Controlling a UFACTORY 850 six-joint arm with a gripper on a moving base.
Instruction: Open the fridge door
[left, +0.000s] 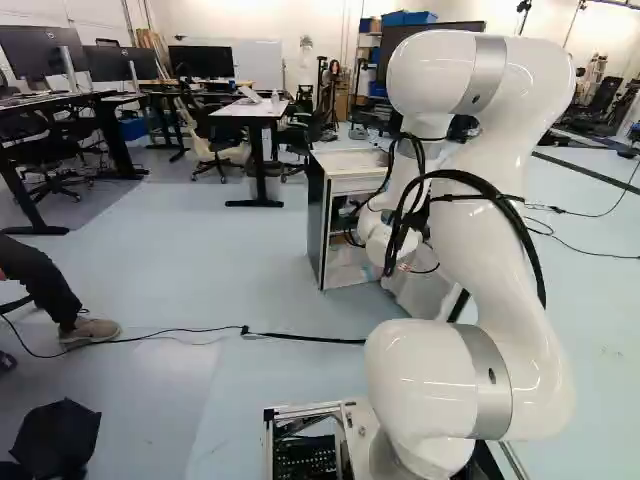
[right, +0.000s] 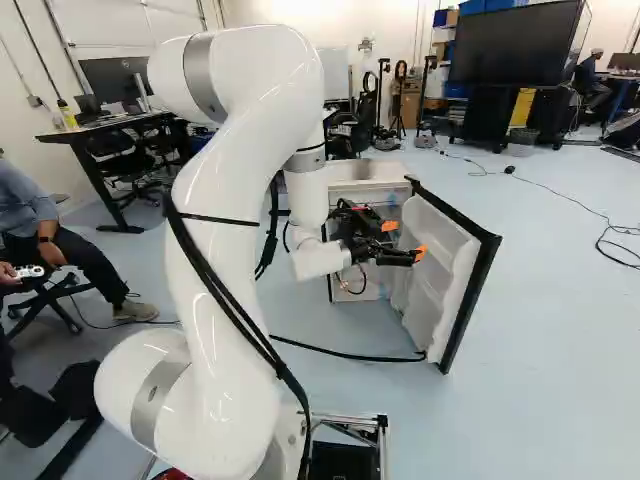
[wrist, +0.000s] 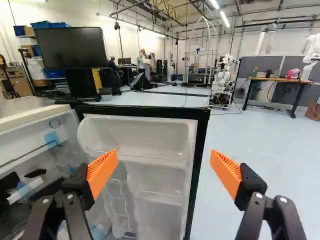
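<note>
Fridge door (wrist: 137, 137) standing open, dark outer edge (wrist: 199, 150) ahead between fingertips of the spread gripper (right: 405, 240), pale floor (wrist: 270, 145) beyond

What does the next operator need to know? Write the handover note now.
Gripper: open, gripping nothing. The door's free edge shows between its spread fingers in the wrist view; contact can't be confirmed.
Fridge: ahead of the base, interior exposed.
Door: standing well open, shelved inner side toward the gripper.
Done: the door is open.
Left: probably just backing the arm clear, or a further push if a wider swing is wanted. Mind the black cable on the floor reaching the door's foot.
</note>
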